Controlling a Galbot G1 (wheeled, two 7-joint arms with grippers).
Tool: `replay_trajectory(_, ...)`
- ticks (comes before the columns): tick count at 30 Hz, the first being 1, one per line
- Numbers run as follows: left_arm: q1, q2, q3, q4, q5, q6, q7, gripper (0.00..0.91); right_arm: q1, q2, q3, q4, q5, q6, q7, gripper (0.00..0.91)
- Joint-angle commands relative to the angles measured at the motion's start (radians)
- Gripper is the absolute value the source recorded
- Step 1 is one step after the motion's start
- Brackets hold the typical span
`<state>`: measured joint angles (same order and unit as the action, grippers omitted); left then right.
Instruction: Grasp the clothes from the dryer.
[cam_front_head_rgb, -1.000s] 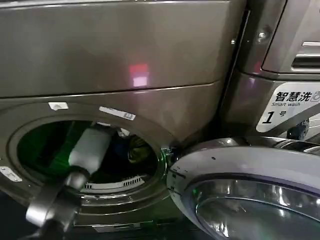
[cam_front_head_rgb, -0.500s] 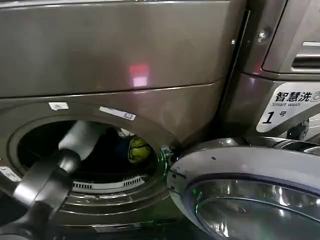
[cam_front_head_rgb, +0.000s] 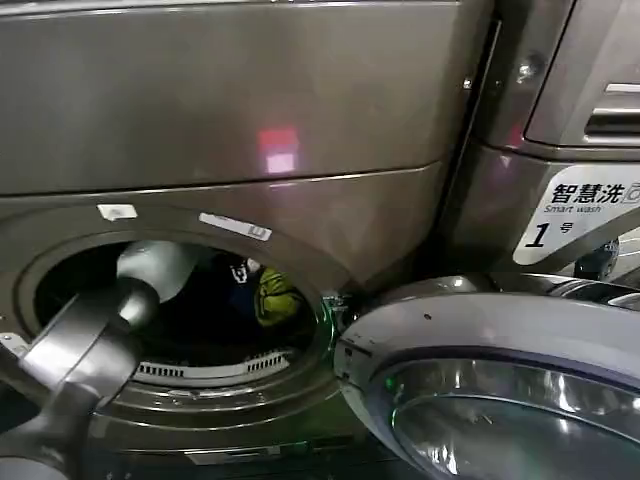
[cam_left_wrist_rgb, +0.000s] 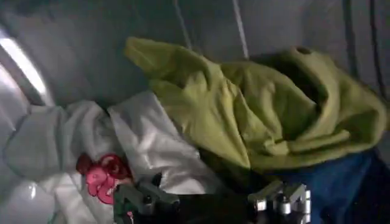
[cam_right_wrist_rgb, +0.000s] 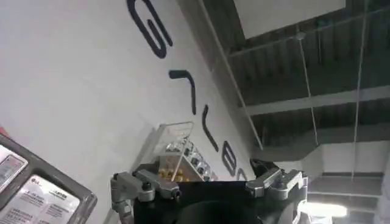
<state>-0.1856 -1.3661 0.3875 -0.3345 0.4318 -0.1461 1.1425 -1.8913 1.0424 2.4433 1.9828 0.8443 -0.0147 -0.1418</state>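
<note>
The dryer (cam_front_head_rgb: 250, 110) is a bronze-grey front-loader with its round porthole (cam_front_head_rgb: 175, 300) open. Inside lie the clothes (cam_front_head_rgb: 272, 296). In the left wrist view they form a pile: a yellow-green garment (cam_left_wrist_rgb: 244, 115) on top, a white piece (cam_left_wrist_rgb: 152, 143) with a red pattern (cam_left_wrist_rgb: 100, 176), and dark navy cloth (cam_left_wrist_rgb: 332, 182). My left arm (cam_front_head_rgb: 150, 272) reaches into the drum. The left gripper (cam_left_wrist_rgb: 207, 201) is open just short of the pile, with nothing between its fingers. My right gripper (cam_right_wrist_rgb: 207, 192) is open, parked away from the dryer and facing a lettered wall.
The chrome-rimmed glass door (cam_front_head_rgb: 490, 390) hangs open at the lower right, close to the porthole rim. A white "1" sticker (cam_front_head_rgb: 575, 215) sits on the panel above it. The curved grey drum wall (cam_left_wrist_rgb: 73, 55) surrounds the pile.
My left arm has swung left and upward inside the porthole, uncovering more of the yellow-green and navy clothes. The green glow in the drum has gone.
</note>
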Motion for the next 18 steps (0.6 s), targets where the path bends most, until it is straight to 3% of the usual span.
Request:
replay_trajectory(1, -0.031, 0.001, 0.082, 0.009, 0.016, -0.042, 0.120, 0.907, -0.001, 0.002, -0.002, 0.001, 0.000, -0.001, -0.001, 0.907)
replay_trajectory(18, 0.031, -0.020, 0.038, 0.080, -0.070, -0.015, 0.022, 0.907, 0.012, 0.003, -0.025, 0.009, -0.016, 0.006, -0.010, 0.907)
